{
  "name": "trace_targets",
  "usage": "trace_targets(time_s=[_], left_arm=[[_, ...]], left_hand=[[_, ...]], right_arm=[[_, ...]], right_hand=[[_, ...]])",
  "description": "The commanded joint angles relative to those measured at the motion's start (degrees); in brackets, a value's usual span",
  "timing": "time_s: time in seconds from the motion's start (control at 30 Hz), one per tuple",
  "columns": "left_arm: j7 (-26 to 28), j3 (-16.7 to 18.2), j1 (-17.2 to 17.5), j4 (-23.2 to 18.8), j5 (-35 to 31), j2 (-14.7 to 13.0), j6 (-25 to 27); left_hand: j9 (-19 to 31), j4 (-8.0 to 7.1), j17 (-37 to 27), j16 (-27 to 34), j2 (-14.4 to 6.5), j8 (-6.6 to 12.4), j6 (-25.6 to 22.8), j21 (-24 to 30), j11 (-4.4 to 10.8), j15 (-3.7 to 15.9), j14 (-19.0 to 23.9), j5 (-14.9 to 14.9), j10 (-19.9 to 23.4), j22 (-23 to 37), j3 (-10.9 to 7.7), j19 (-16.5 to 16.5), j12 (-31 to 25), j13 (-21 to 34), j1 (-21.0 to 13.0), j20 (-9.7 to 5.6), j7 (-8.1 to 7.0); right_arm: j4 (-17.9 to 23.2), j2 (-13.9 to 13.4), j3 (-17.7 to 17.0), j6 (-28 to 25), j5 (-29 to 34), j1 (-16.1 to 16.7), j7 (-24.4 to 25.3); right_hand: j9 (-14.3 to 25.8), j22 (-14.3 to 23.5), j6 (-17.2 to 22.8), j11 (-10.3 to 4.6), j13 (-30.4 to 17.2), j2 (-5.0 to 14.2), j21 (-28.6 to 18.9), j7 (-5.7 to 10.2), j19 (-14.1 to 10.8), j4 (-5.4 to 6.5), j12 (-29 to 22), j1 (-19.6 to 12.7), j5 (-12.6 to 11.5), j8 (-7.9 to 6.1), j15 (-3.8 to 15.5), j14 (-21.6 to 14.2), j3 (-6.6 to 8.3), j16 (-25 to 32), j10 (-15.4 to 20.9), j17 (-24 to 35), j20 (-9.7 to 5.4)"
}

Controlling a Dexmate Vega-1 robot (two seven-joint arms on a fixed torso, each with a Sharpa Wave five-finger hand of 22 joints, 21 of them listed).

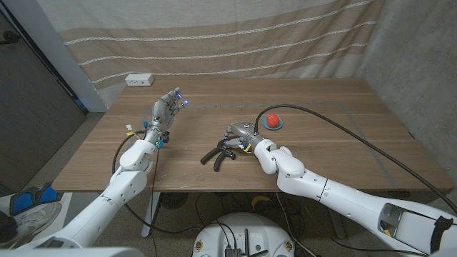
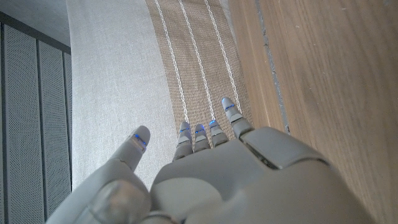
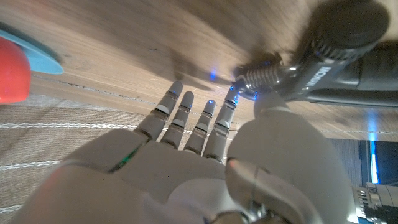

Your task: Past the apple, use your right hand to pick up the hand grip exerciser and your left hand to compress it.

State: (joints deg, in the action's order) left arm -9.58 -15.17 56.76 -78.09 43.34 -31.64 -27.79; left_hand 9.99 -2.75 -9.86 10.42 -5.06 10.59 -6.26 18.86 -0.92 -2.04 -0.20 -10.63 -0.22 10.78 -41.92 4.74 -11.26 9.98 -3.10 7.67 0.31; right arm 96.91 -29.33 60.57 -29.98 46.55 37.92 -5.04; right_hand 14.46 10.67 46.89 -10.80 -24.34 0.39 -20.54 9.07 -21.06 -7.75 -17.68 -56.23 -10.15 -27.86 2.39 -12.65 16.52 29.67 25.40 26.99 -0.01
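The hand grip exerciser, black-handled with a metal spring, lies on the wooden table just left of centre. My right hand sits at its spring end with fingers half curled and closing. In the right wrist view the fingertips reach the exerciser's coil, and no closed grasp shows. A red apple rests on a small blue plate just behind and to the right of that hand. My left hand is raised over the table's left part, fingers spread and holding nothing.
A white power strip lies at the table's back left corner. A striped curtain hangs behind the table. A black cable runs across the right half of the table. The apple and plate show in the right wrist view.
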Motion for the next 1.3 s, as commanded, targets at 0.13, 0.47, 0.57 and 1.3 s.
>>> trace_targets(time_s=[0.13,0.47,0.57,1.3], left_arm=[[0.45,0.02,-0.07,-0.44,-0.13,0.18,0.16],[0.72,0.05,-0.1,-0.69,-0.3,0.16,0.17],[0.74,0.02,-0.12,-0.67,-0.44,0.12,0.1],[0.48,-0.05,0.0,-1.03,-0.48,0.1,-0.16]], left_hand=[[0.23,-0.12,-0.09,0.02,-3.35,0.26,-0.57,-0.25,-0.38,-0.27,0.49,-0.28,0.21,0.26,-0.18,0.57,0.18,0.2,0.44,0.07,0.1],[0.23,0.0,-0.05,-0.03,-3.29,0.19,-0.6,-0.32,-0.33,-0.33,0.46,-0.29,0.17,0.27,-0.27,0.59,0.2,0.2,0.42,0.08,0.06],[0.23,0.01,-0.05,-0.03,-3.28,0.18,-0.6,-0.33,-0.33,-0.34,0.48,-0.29,0.14,0.27,-0.28,0.62,0.21,0.2,0.42,0.09,0.04],[0.24,0.16,-0.04,-0.04,-3.17,0.05,-0.51,-0.48,-0.24,-0.6,0.59,-0.29,0.02,0.29,-0.4,0.65,0.26,0.2,0.47,0.13,0.04]], right_arm=[[-1.28,-0.27,1.14,-0.41,1.88,-1.12,-1.17],[-1.42,-0.96,1.1,1.46,0.93,-1.96,-3.52],[-1.42,-1.13,0.66,2.35,0.18,-1.78,-3.15],[-0.84,-2.34,-4.13,6.0,-1.16,3.29,12.49]], right_hand=[[-0.81,0.16,10.65,-0.98,-0.74,3.24,-0.17,-3.14,-1.25,-2.02,-1.42,-4.81,-0.98,-2.92,10.07,-2.23,2.02,0.15,3.82,0.0,-1.3],[-2.39,0.11,14.23,-1.01,-1.01,3.88,-0.34,-6.04,-1.92,-2.42,-2.59,-6.93,-2.19,-3.13,10.3,-3.52,3.87,-1.14,7.68,-0.97,-2.09],[-2.7,0.08,14.84,-1.0,-1.02,3.7,-0.34,-7.48,-2.04,-2.57,-2.45,-7.6,-2.53,-3.02,10.42,-3.6,4.37,-1.67,7.75,-1.29,-2.24],[1.21,0.13,9.13,-0.96,-2.14,6.52,-0.22,-9.3,-2.08,-1.13,-2.16,-7.95,-1.19,-3.0,10.58,-3.76,4.45,-1.62,9.69,-0.04,-3.75]])
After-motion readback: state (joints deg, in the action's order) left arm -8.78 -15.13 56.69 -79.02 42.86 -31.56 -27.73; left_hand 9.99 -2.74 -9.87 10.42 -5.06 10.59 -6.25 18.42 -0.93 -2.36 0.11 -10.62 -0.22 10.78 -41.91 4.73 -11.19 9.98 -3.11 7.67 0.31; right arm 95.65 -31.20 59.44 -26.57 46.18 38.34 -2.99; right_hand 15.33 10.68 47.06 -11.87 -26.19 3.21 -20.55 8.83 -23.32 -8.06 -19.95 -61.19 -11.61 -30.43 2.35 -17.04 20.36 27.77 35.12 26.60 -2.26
